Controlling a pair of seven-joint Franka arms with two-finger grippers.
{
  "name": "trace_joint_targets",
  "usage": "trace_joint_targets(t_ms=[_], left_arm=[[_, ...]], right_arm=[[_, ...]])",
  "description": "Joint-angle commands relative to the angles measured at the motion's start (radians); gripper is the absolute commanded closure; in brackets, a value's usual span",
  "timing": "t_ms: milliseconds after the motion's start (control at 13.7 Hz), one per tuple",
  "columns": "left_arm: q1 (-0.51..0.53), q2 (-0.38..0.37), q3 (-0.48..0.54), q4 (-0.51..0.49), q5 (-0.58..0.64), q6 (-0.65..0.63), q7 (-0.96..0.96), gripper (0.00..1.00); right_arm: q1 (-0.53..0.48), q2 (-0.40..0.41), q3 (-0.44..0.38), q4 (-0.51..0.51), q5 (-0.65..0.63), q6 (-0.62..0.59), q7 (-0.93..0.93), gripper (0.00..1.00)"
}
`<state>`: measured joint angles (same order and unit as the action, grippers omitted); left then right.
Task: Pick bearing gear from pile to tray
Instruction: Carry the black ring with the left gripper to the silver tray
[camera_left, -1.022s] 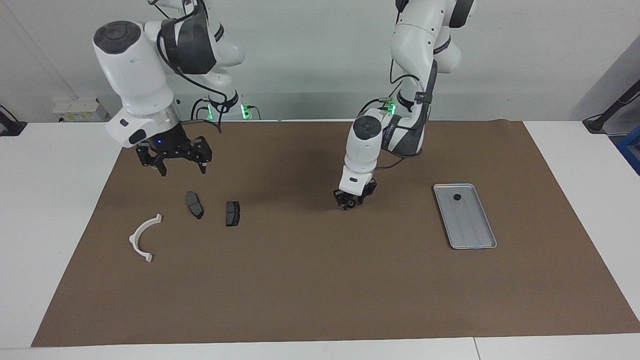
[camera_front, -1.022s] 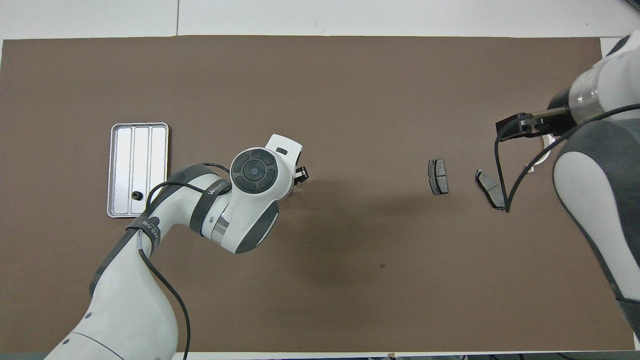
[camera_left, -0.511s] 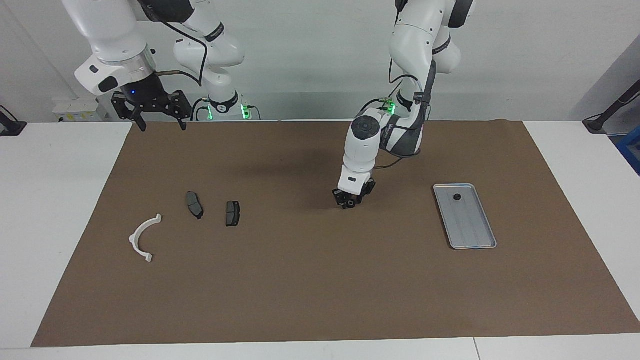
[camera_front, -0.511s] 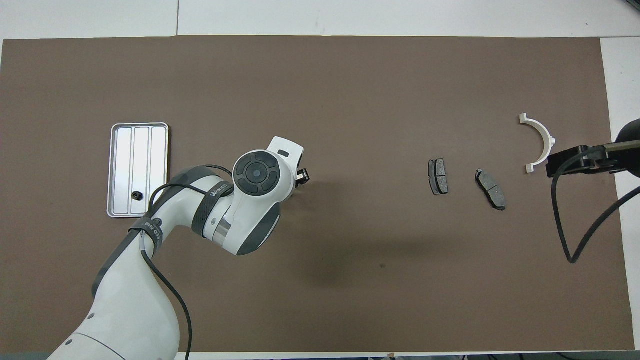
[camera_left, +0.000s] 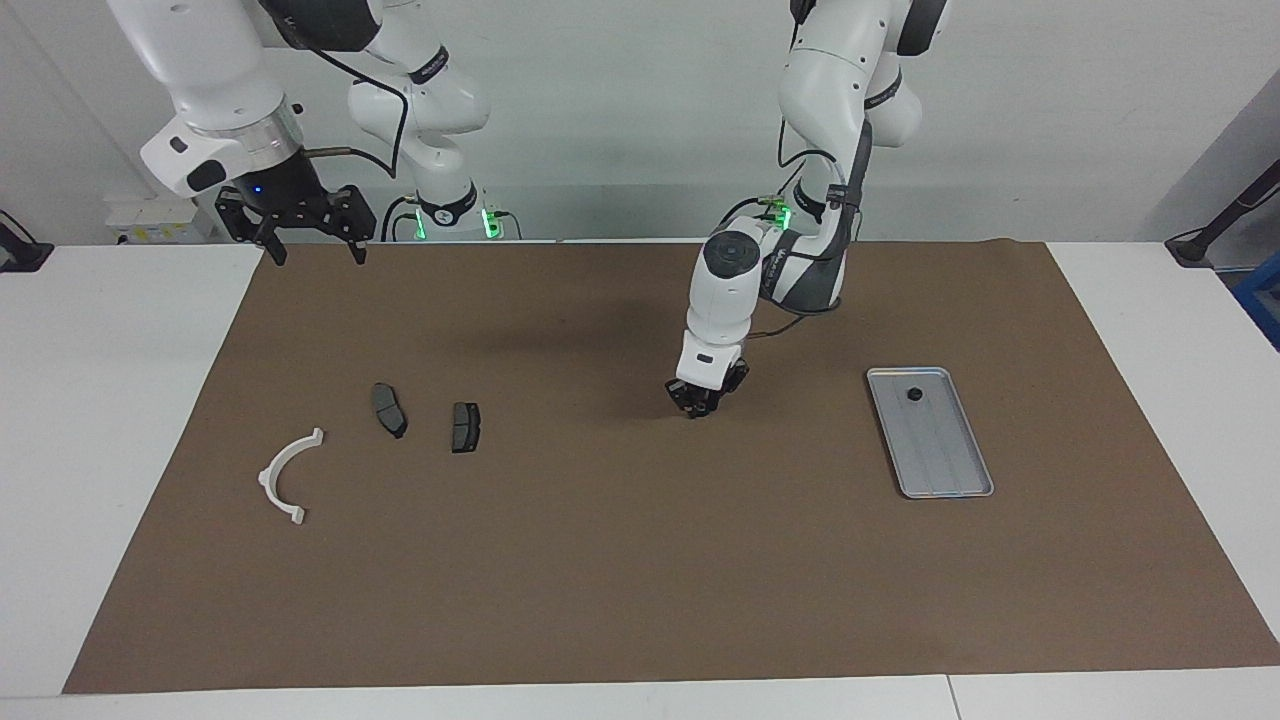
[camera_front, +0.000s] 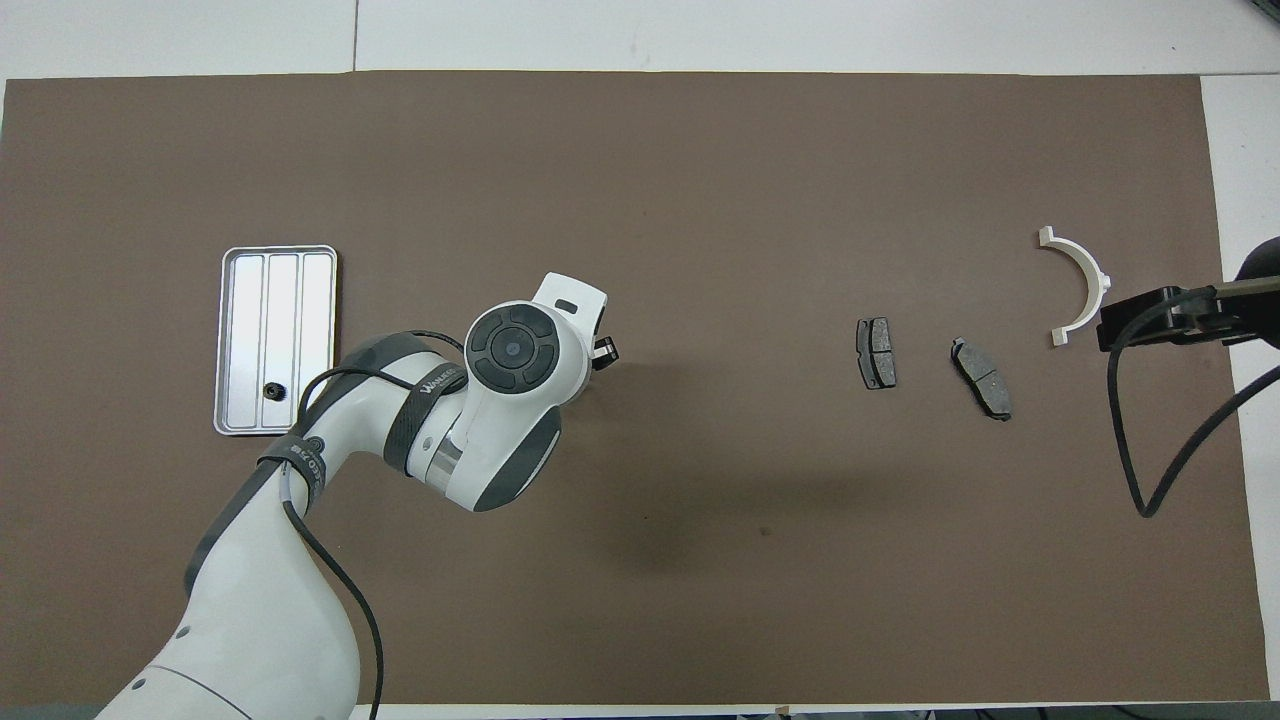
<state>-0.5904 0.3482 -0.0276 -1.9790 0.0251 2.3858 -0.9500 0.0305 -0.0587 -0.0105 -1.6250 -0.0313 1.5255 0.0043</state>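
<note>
My left gripper (camera_left: 702, 404) is down at the brown mat's middle, its fingers drawn together on a small black bearing gear that hardly shows. In the overhead view the left gripper (camera_front: 601, 350) peeks out from under its wrist. The silver tray (camera_left: 942, 452) lies toward the left arm's end of the table and holds one small black gear (camera_left: 913, 394); the tray (camera_front: 281, 300) and this gear (camera_front: 271, 390) also show from overhead. My right gripper (camera_left: 315, 250) is open, empty and raised over the mat's edge by the robots.
Toward the right arm's end lie two dark brake pads (camera_left: 389, 409) (camera_left: 465, 426) and, beside them, a white semicircular bracket (camera_left: 265, 478). From overhead the pads (camera_front: 876, 353) (camera_front: 982, 377) and bracket (camera_front: 1097, 283) lie beside the right gripper (camera_front: 1150, 318).
The right arm rose higher and drew back toward the robots' edge. The left gripper's fingers closed together at the mat.
</note>
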Motion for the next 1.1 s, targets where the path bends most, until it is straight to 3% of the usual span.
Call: trace_joint_targets(t_ms=[0, 146, 365, 730, 1022], left_arm=[[-0.016, -0.008, 0.015, -0.009, 0.027, -0.019, -0.024, 0.88], [0.009, -0.024, 0.020, 0.040, 0.032, -0.109, 0.022, 0.91], [0.160, -0.132, 0.021, 0.031, 0.029, -0.189, 0.231, 0.91], [0.470, -0.137, 0.020, 0.025, 0.021, -0.195, 0.788, 0.91], [0.612, -0.100, 0.020, 0.020, 0.001, -0.178, 1.013, 0.91]], right_arm=[[-0.014, 0.003, 0.012, 0.008, 0.014, 0.013, -0.010, 0.00], [-0.011, 0.005, 0.014, 0.008, 0.013, 0.013, -0.012, 0.00], [-0.007, 0.003, 0.014, 0.008, 0.014, 0.013, -0.012, 0.00], [-0.008, 0.000, 0.014, 0.008, 0.014, 0.013, -0.012, 0.00], [-0.009, -0.010, 0.014, 0.008, 0.016, 0.012, -0.012, 0.00]])
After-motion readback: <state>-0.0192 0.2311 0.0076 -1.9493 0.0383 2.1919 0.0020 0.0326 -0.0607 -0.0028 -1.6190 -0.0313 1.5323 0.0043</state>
